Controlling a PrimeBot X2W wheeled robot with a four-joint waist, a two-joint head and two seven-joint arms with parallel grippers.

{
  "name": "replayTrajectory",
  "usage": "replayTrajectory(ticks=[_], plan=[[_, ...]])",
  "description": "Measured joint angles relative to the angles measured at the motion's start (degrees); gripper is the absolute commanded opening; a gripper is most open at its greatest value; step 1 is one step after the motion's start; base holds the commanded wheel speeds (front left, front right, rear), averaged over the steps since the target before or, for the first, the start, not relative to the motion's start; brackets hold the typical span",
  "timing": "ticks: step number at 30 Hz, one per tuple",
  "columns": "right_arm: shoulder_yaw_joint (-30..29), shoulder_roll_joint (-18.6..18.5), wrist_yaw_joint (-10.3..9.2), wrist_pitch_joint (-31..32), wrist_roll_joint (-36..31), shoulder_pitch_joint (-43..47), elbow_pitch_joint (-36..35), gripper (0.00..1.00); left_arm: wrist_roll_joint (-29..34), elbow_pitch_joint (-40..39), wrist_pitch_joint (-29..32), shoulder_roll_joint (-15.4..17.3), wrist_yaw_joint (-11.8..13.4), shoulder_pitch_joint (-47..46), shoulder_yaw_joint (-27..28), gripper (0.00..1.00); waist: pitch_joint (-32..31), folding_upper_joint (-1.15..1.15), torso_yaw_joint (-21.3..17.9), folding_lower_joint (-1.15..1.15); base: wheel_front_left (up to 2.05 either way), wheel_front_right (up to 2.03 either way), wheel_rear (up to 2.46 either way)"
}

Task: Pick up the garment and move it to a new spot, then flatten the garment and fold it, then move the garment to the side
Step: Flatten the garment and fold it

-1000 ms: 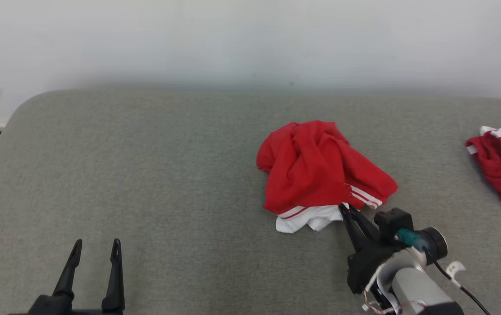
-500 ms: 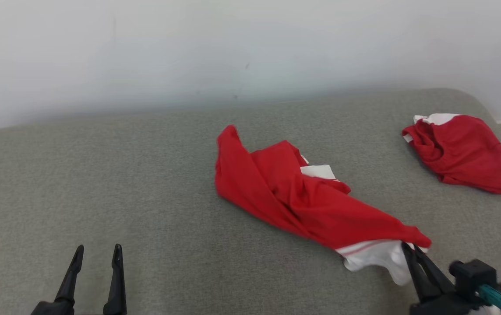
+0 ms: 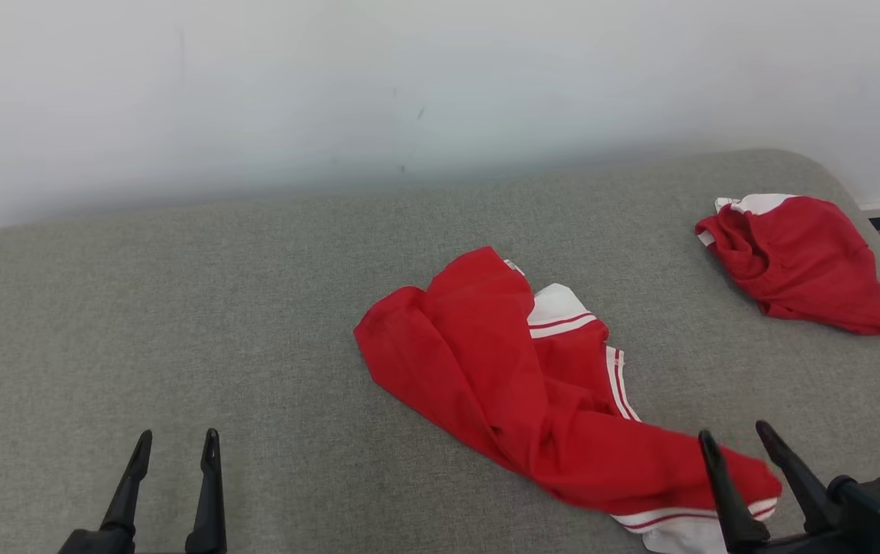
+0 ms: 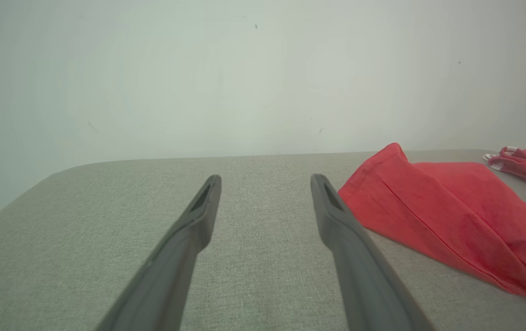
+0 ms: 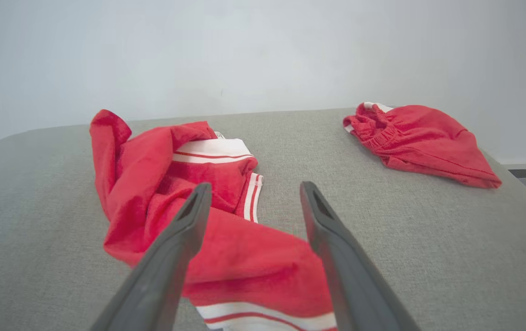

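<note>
Currently a crumpled red cloth garment point(image 3: 532, 392) lies centre-right on the grey fabric tabletop point(image 3: 178, 308); seemingly light, limp; the right end effector point(image 3: 734, 431) gapes empty over its near white-banded hem point(image 3: 686, 525), the likeliest hold; left end effector point(image 3: 178, 434) open too.

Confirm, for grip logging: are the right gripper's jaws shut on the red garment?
No, the right gripper has its jaws wide apart over the garment, clamping nothing.

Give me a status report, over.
Left claw open, idle. Right claw open over the garment, at its striped hem. Garment rumpled, not yet flat. Second red garment far right, well apart.
</note>
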Motion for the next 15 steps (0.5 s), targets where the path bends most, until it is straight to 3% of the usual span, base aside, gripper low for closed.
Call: replayTrajectory(ticks=[7, 15], plan=[[1.08, -0.04, 0.0, -2.24, 1.05, -1.76, -0.93, 1.0, 0.08, -0.03, 0.01, 0.19, 0.0, 0.01, 0.14, 1.0, -0.54, 0.0, 0.72, 0.0, 0.0, 0.0, 0.0], [6.35, -0.75, 0.0, -0.91, -0.37, -11.73, 7.08, 1.0, 0.15, 0.19, 0.01, 0.13, 0.0, -0.22, -0.67, 1.0, -0.64, 0.0, 2.91, 0.0, 0.0, 0.0, 0.0]])
